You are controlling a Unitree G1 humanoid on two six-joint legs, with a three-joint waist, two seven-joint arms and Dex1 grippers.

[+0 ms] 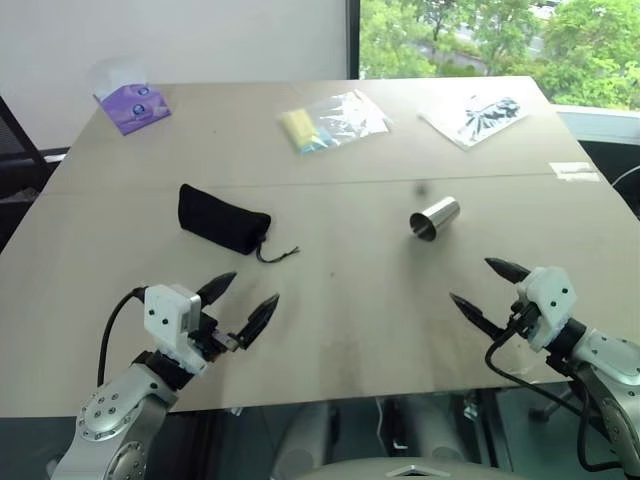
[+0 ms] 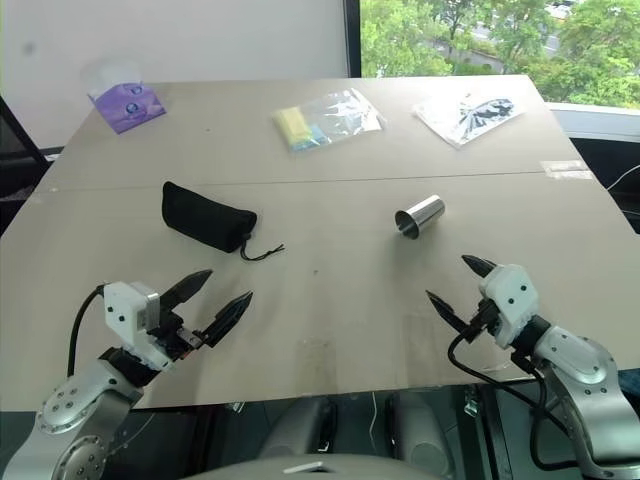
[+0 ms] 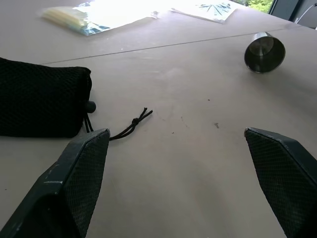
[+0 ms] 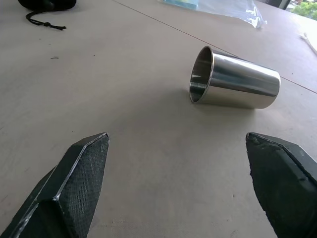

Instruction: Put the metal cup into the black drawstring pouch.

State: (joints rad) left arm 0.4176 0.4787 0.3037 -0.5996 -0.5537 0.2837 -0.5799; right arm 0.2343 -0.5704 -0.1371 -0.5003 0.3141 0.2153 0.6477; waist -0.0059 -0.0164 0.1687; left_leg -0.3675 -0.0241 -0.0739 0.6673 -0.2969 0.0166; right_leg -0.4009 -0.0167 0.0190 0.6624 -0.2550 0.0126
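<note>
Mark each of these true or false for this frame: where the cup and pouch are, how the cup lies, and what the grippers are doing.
1. The metal cup stands upright on the table. False: it lies on its side, its open mouth toward the robot.
2. The black drawstring pouch lies on the table, apart from the cup, with its cord trailing toward the cup's side. True.
3. The left gripper is shut on the pouch. False: its fingers are spread and hold nothing, short of the pouch.
4. The right gripper is open, with the cup ahead of it and untouched. True.
5. The cup is already inside the pouch. False: it rests on bare tabletop.
</note>
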